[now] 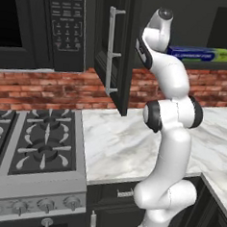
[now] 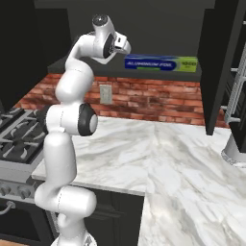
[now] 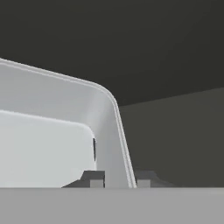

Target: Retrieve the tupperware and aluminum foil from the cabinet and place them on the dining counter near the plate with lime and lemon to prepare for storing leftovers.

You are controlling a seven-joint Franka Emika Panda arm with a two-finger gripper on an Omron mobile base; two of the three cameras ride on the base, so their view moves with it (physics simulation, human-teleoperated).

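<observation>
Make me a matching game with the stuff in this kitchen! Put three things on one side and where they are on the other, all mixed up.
Things:
1. aluminum foil
2. tupperware
3. stove

Places:
A. its rim sits between the jaws
B. left of the marble worktop
C. lying on the cabinet shelf

Pairs: 1-C, 2-A, 3-B
</observation>
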